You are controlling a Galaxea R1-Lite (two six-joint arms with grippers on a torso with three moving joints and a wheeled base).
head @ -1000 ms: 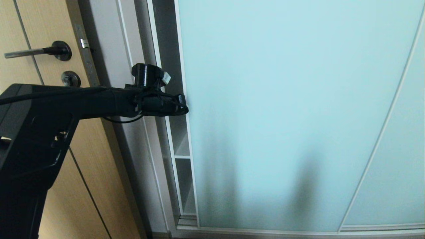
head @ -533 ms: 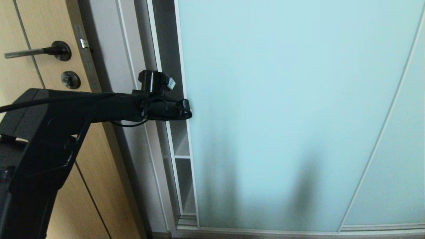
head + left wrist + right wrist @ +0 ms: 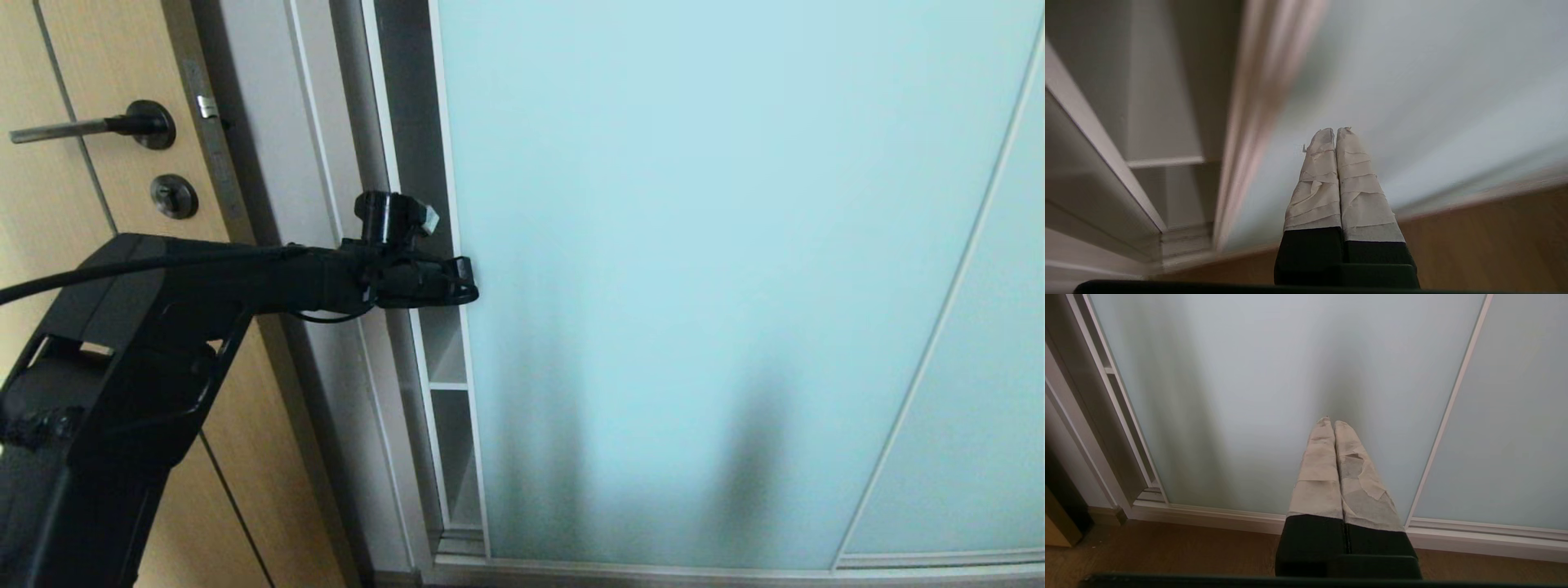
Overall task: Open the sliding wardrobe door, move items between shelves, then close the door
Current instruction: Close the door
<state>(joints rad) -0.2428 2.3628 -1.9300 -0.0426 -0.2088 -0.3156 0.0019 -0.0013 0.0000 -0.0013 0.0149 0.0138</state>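
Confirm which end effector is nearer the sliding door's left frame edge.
Left. The left end effector is at the sliding wardrobe door's left frame edge, about mid-height. The right end effector points at the glass lower down, away from that edge.

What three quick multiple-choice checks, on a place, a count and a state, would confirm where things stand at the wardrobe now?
1. Where is the left gripper?
A. at the sliding wardrobe door's left edge
B. on the lever handle
C. down at the floor track

2. How many glass panels show in the head view?
A. one
B. two
C. four

3. How stands the sliding wardrobe door?
A. fully shut
B. wide open
C. open a narrow gap

Answers: 1 A, its tip meets the frame edge; 2 B, a second panel lies right; 3 C, a strip of shelves shows beside it.
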